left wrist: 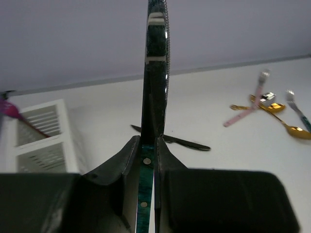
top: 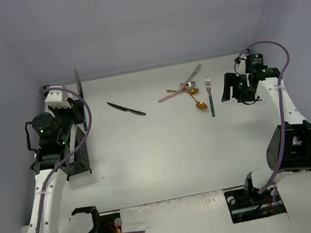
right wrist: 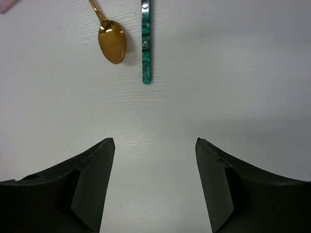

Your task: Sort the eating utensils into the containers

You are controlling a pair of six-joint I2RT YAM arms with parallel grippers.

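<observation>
My left gripper [left wrist: 148,143] is shut on the teal-handled knife [left wrist: 156,73], blade pointing up; in the top view the left gripper [top: 77,115] is near the black caddy [top: 80,155], next to the white caddy [top: 56,99], which also shows in the left wrist view [left wrist: 41,138]. A black knife [top: 126,108] lies mid-table. A pink fork [top: 176,92], gold spoons [top: 201,105] and a teal-handled fork [top: 211,99] lie at the back right. My right gripper [top: 232,88] is open and empty, just right of the teal fork [right wrist: 146,43] and a gold spoon [right wrist: 112,44].
Grey walls close in the table on the left, back and right. The arm bases [top: 254,198] stand at the near edge. A purple cable [top: 86,113] runs along the left arm.
</observation>
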